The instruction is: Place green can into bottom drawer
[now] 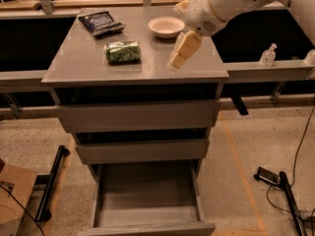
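The green can point(123, 52) lies on its side on the grey cabinet top point(83, 63), left of centre. The bottom drawer point(146, 194) is pulled open and shows a bare grey floor. The gripper point(178, 58) hangs from the white arm over the right part of the cabinet top, right of the can and apart from it. It holds nothing that I can see.
A dark blue chip bag point(101, 22) lies at the back left of the top. A white bowl point(166, 26) sits at the back centre, close behind the gripper. The two upper drawers stand slightly open. A small bottle point(267, 56) stands on the right ledge. Cables and stands lie on the floor.
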